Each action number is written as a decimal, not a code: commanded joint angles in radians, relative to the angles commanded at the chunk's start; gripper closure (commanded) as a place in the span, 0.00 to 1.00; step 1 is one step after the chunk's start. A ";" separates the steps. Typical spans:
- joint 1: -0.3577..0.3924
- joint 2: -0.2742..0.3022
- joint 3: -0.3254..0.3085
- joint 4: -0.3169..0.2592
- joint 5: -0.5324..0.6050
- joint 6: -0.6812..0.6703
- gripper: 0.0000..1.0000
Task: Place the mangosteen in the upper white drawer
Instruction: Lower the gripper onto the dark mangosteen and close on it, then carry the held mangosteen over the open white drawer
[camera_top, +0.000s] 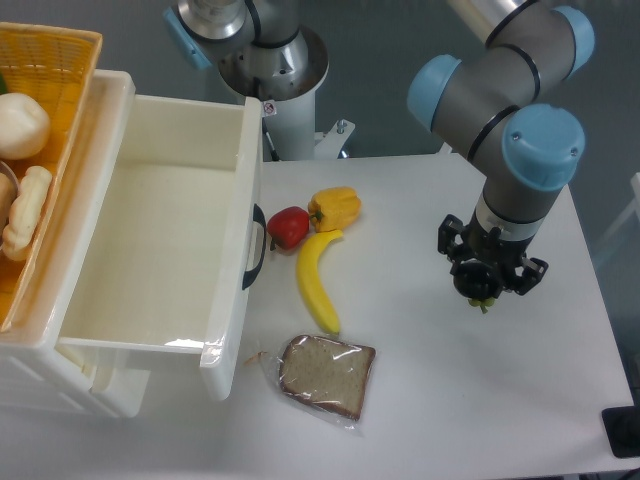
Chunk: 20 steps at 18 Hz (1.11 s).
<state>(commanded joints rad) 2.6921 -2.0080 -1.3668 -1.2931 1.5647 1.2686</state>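
The upper white drawer (150, 225) is pulled open at the left and is empty inside; its dark curved handle (256, 246) faces the table. My gripper (486, 283) points down over the right side of the table, far from the drawer. A dark round mangosteen (482, 292) sits between its fingers, mostly hidden by the black gripper body, with a bit of green stem cap showing at the lower edge. The jaws look closed on it. It is lifted off the table.
A red pepper (288, 227), a yellow pepper (336, 208) and a banana (318, 280) lie next to the drawer front. A bagged bread slice (327, 375) lies nearer the front edge. An orange wicker basket (60, 60) with buns sits top left. The arm's base (268, 70) stands behind the drawer.
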 joint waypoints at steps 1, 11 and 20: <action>0.002 0.003 -0.002 0.000 -0.002 0.000 1.00; -0.006 0.116 -0.015 -0.095 -0.078 -0.012 1.00; -0.089 0.374 -0.107 -0.107 -0.324 -0.061 1.00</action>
<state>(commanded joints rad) 2.6034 -1.6340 -1.4740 -1.4005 1.2411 1.2074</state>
